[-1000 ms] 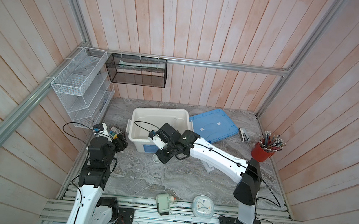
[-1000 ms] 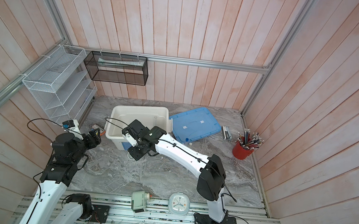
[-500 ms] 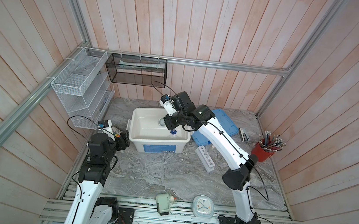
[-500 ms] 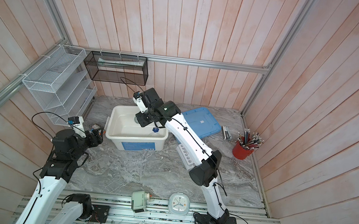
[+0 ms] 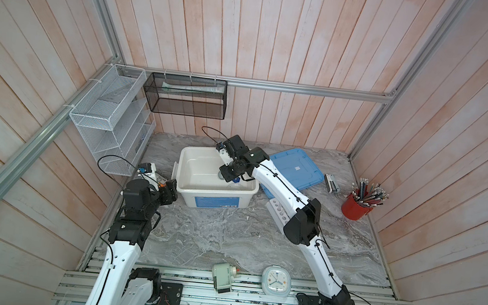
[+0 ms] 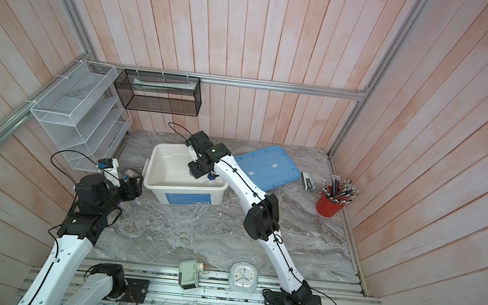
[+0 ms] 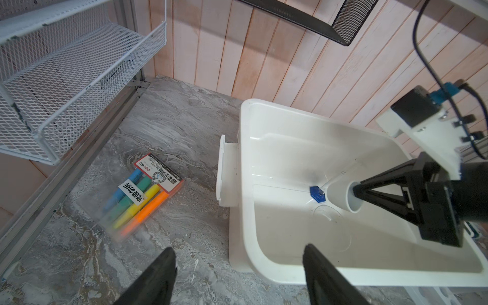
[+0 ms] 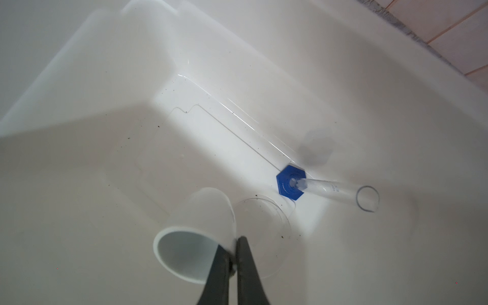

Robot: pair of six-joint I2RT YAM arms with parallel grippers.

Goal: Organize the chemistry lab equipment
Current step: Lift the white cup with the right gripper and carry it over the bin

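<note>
The right gripper (image 8: 233, 245), jaws closed on a cup's (image 8: 195, 221) rim, is holding it low in the bin (image 7: 290, 126) beside the cylinder (image 8: 330, 188), likely for release, while the left gripper (image 7: 239, 250) is hovering nearby, jaws open.

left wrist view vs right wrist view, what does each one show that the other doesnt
Only the left wrist view: the highlighter pack on the marble table, the white wire shelf, and the left tool, open and empty by the white bin.

Only the right wrist view: the open mouth of the blue-based cylinder and dark specks on the bin floor.

Both: the bin's inside, the cylinder's blue base, and the right tool shut on the rim of the small cup.
</note>
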